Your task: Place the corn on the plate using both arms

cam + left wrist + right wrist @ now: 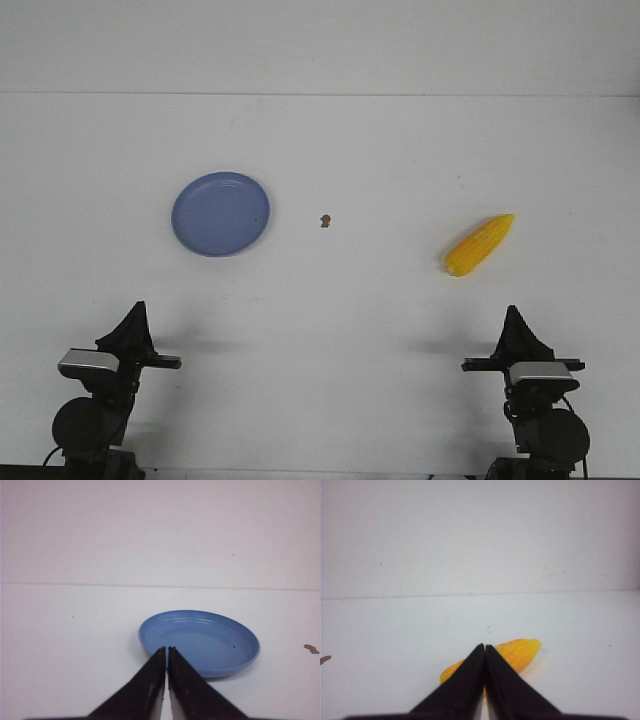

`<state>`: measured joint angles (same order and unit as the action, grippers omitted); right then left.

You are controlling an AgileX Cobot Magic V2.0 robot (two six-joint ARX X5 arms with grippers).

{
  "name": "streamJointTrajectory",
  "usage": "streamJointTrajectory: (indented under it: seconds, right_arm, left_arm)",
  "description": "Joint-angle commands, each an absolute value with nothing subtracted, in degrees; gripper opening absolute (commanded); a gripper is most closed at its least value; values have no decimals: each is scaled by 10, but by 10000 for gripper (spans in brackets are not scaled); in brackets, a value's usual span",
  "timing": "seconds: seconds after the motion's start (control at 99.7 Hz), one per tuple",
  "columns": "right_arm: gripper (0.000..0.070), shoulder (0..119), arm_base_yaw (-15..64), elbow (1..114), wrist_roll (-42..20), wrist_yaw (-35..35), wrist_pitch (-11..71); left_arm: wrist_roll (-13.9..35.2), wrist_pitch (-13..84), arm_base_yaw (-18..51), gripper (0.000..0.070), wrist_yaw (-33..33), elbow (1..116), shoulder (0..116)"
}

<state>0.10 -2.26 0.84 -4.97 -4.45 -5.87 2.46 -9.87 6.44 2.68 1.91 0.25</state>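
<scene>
In the front view I am seeing the corn lying on the worktop at about 11 o'clock from the right gripper, its long axis pointing to 2 o'clock. The plate is lying at 1 o'clock from the left gripper. I am judging the right arm nearer.

In the left wrist view the left gripper is pressed together, empty.

In the right wrist view the right gripper is pressed together too, with the corn just ahead.

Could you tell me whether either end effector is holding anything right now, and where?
Nothing is held: both end effectors are shut and empty, the corn lying untouched on the table.
</scene>
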Motion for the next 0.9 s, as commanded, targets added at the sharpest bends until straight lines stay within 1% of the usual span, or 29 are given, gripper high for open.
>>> streamJointTrajectory:
  seconds: [0.0, 0.672, 0.823, 0.893]
  right_arm:
    - [0, 1, -22, 7, -56, -45, -64]
    - [0, 1, -22, 7, -56, -45, -65]
    - [0, 1, -22, 7, -51, -45, -99]
    - [0, 1, -22, 10, -52, -45, -98]
  left_arm:
    - [25, -105, 64, 13, 26, 8, 2]
    - [24, -106, 64, 13, 26, 8, 2]
    - [26, -103, 64, 13, 26, 14, 2]
    - [36, -95, 64, 13, 26, 25, 2]
